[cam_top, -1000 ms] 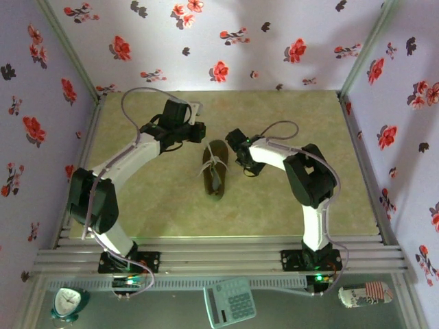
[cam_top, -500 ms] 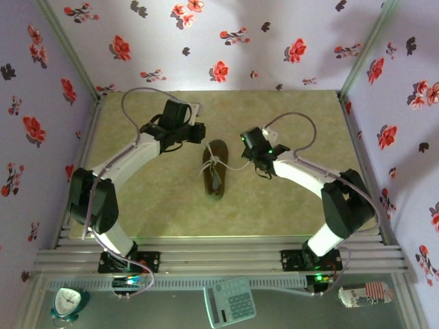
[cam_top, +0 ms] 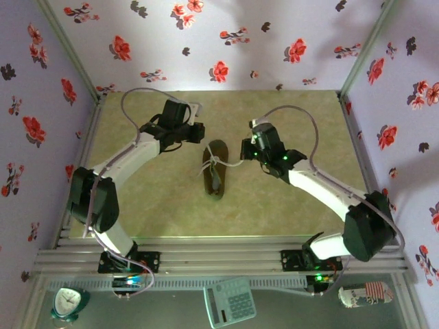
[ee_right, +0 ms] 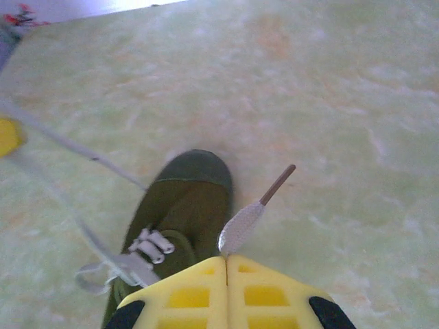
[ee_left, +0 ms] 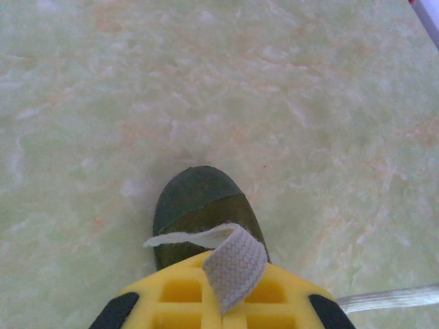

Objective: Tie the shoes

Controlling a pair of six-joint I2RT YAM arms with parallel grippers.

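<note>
1. On the pale green marbled table [cam_top: 151,199], between 2 robot arms, the olive-green sneaker [cam_top: 216,179] lies flat near the middle, its length running from the near edge toward the far wall.
2. The left gripper [cam_top: 199,134] sits just beside the shoe's far end, on its left. Its yellow pads are pressed together on a flat strand of the white laces [cam_top: 230,164]. From the left wrist camera, the woven strip folds out from between the pads above the rounded toe.
3. The right gripper [cam_top: 244,150] is just off the shoe's right side, clamped tight. From the right wrist camera, a lace tip with a brown aglet pokes out of the seam between its pads.
4. From the crossing on top of the shoe, 1 strand stretches to the right gripper and another runs off toward the left gripper.
5. Floral wallpaper [cam_top: 219,41] lines the 3 walls. An alarm clock [cam_top: 68,301], a calculator [cam_top: 230,301] and a can [cam_top: 365,295] lie in front of the arm bases.
</note>
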